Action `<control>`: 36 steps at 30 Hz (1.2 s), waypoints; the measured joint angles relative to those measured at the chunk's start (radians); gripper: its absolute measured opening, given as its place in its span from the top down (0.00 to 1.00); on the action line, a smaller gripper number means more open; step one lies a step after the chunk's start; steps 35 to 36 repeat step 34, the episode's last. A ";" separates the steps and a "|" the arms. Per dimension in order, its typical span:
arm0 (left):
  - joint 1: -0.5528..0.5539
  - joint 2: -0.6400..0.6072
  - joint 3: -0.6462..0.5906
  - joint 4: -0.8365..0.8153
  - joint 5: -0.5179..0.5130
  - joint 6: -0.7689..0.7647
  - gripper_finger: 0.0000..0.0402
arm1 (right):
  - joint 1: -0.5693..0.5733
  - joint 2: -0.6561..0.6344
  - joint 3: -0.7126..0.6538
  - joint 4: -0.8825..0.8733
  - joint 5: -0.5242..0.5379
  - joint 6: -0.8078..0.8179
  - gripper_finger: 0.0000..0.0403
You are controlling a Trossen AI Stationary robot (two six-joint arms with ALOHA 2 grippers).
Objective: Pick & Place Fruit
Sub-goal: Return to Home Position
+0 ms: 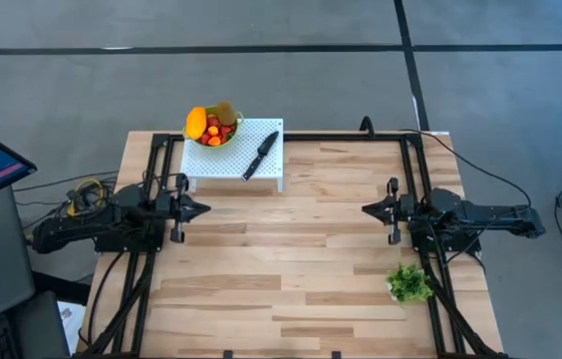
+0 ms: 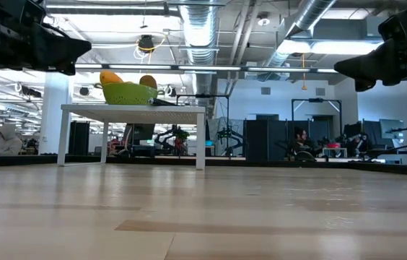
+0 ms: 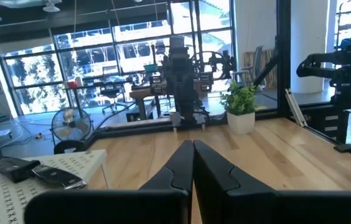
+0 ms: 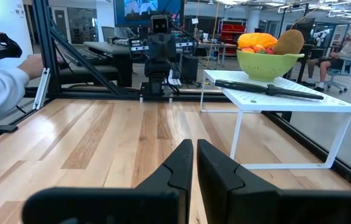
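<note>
High view: a wooden bench (image 1: 291, 249). Near one edge, on the left arm's side, a white shelf (image 1: 223, 162) carries a green bowl (image 1: 237, 122) heaped with fruit (image 1: 211, 127). A black knife (image 1: 261, 155) lies just beside the bowl. The left pincer (image 1: 201, 208) and right pincer (image 1: 366, 208) face each other, well apart. A leafy plant (image 1: 410, 283) stands by the right arm.

Low view: orange fruit shows above the bowl's rim.

Left wrist view: the left pincer's fingers are pressed together, holding nothing.

Right wrist view: the right pincer is likewise closed and empty. A kiwi (image 4: 289, 41) tops the bowl.
</note>
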 joint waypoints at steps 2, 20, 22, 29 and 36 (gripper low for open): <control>-0.001 0.000 0.000 0.002 0.000 0.000 1.00 | 0.000 0.000 0.000 0.000 0.000 0.000 0.96; -0.054 0.000 0.000 0.003 0.000 0.000 1.00 | 0.000 0.000 0.000 0.000 0.000 0.000 0.96; -0.054 0.000 0.000 0.003 0.000 0.000 1.00 | 0.000 0.000 0.000 0.000 0.000 0.000 0.96; -0.054 0.000 0.000 0.003 0.000 0.000 1.00 | 0.000 0.000 0.000 0.000 0.000 0.000 0.96; -0.054 0.000 0.000 0.003 0.000 0.000 1.00 | 0.000 0.000 0.000 0.000 0.000 0.000 0.96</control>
